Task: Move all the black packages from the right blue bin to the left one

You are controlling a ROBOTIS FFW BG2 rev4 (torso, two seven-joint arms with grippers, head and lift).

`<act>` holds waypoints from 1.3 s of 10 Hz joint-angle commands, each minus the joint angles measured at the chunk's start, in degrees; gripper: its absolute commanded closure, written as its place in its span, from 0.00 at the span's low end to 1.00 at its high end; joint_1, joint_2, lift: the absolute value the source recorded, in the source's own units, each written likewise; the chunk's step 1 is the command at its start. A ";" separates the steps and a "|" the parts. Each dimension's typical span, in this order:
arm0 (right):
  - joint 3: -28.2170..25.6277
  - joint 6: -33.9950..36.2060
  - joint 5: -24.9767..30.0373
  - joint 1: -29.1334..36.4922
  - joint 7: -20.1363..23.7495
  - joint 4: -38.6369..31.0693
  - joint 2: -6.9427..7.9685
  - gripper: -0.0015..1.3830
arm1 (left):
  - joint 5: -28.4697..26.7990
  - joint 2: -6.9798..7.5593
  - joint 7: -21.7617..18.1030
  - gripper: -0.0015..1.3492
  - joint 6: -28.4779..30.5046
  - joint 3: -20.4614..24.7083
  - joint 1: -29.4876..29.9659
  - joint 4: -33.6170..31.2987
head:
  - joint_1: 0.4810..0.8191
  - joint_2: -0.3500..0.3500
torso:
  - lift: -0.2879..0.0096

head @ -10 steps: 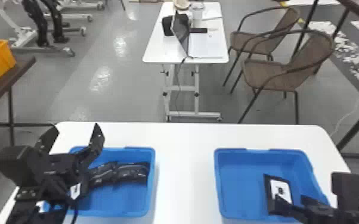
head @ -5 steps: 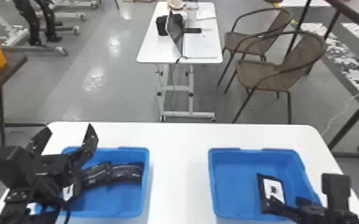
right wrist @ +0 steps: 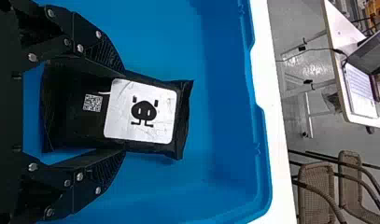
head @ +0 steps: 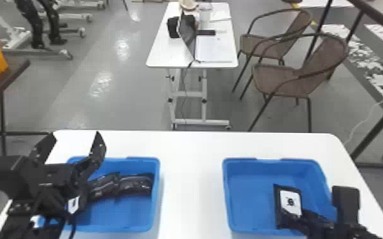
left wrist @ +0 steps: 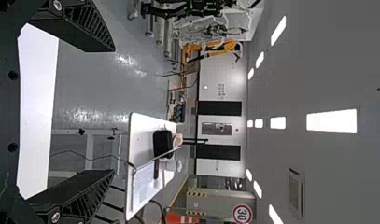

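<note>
Down in the right blue plastic bin [head: 226,197], the black right gripper [right wrist: 124,113] has edged inward, now closing around the white-labelled black package [right wrist: 141,112], so lifting looks next, with the two-fingered left gripper [head: 75,134] spread open by the left blue bin [head: 156,194].

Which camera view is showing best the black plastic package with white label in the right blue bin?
The right wrist view: the package is close there, with its label and square code. The head view shows it smaller, partly behind the right gripper. The left wrist view looks across the floor.
</note>
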 commanded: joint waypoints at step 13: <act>19.69 -1.11 -13.63 -17.08 4.33 0.57 -5.71 0.78 | 22.32 1.59 -0.09 0.07 0.61 -1.29 -2.37 2.91 | 0.63 0.72 | 0.84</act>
